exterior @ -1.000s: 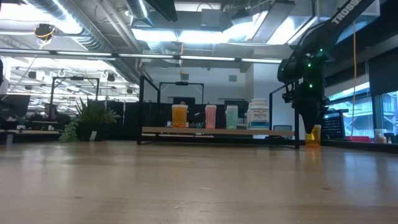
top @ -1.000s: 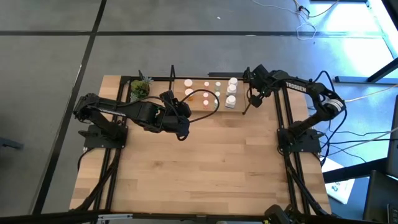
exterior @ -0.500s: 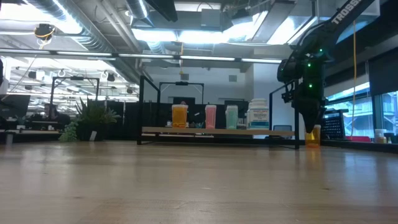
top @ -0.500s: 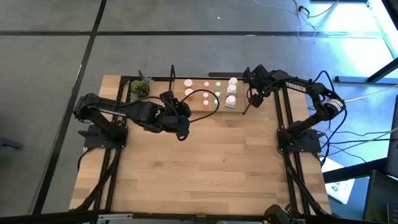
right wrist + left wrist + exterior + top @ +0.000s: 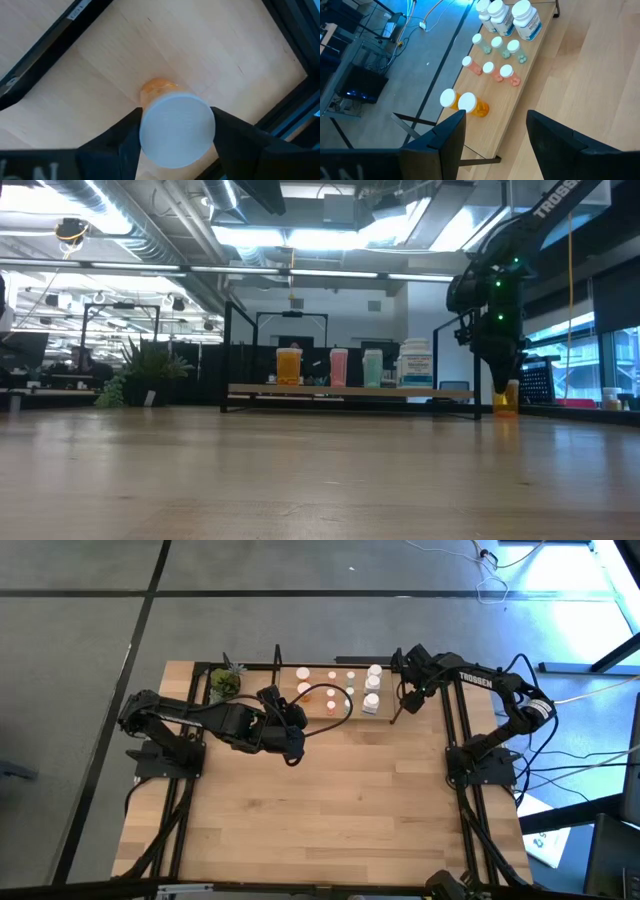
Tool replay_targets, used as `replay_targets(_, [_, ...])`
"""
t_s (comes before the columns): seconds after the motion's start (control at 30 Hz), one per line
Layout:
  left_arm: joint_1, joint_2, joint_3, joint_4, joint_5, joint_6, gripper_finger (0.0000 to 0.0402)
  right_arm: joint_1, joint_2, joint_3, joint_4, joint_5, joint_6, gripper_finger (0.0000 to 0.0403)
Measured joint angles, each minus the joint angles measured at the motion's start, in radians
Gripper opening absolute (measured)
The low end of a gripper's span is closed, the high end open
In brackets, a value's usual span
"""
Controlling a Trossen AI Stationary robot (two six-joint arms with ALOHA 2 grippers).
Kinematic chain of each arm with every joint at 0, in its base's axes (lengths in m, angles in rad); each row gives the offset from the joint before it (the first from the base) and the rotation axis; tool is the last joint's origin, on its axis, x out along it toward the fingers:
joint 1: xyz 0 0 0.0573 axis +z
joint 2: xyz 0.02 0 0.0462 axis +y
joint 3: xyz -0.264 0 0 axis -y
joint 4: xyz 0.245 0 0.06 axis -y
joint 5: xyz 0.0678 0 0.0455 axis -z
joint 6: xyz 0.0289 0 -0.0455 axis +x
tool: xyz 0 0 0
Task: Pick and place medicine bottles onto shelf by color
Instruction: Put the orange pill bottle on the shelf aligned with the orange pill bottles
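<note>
Right end effector [image 5: 176,131] clamped on round white-capped orange bottle [image 5: 176,127] (left end effector [image 5: 495,131] apart).

An orange medicine bottle [image 5: 159,89] is seen from directly above, its round white cap [image 5: 177,130] filling the space between the two dark fingers [image 5: 116,142] of the right gripper [image 5: 176,137]. The cap's edges are met by the fingers on both sides, so the bottle is clasped. Only a sliver of the orange body is shown past the cap. Light wood [image 5: 200,45] lies beneath, and black metal bars [image 5: 40,50] are seen crossing the corners.
</note>
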Motion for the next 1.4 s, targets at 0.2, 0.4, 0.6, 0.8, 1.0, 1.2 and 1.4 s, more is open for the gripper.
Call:
replay_targets(0.2, [0.000, 0.000, 0.000, 0.000, 0.000, 0.000, 0.0202, 0.002, -0.009, 0.000, -0.047, -0.001, 0.050, 0.0210])
replay_targets(0.4, [0.000, 0.000, 0.000, 0.000, 0.000, 0.000, 0.0202, 0.012, -0.087, -0.001, -0.090, -0.004, 0.084, 0.0210])
replay_targets(0.6, [0.000, 0.000, 0.000, 0.000, 0.000, 0.000, 0.0202, 0.038, -0.194, -0.001, -0.147, 0.000, 0.143, 0.0210])
replay_targets(0.8, [0.000, 0.000, 0.000, 0.000, 0.000, 0.000, 0.0202, 0.108, -0.292, -0.001, -0.256, 0.000, 0.206, 0.0211])
replay_targets(1.0, [0.000, 0.000, 0.000, 0.000, 0.000, 0.000, 0.0202, 0.236, -0.382, -0.001, -0.321, 0.000, 0.279, 0.0211])
replay_targets(1.2, [0.000, 0.000, 0.000, 0.000, 0.000, 0.000, 0.0202, 0.422, -0.444, -0.001, -0.324, -0.001, 0.346, 0.0212])
replay_targets(1.4, [0.000, 0.000, 0.000, 0.000, 0.000, 0.000, 0.0202, 0.624, -0.450, -0.001, -0.314, 0.000, 0.424, 0.0212])
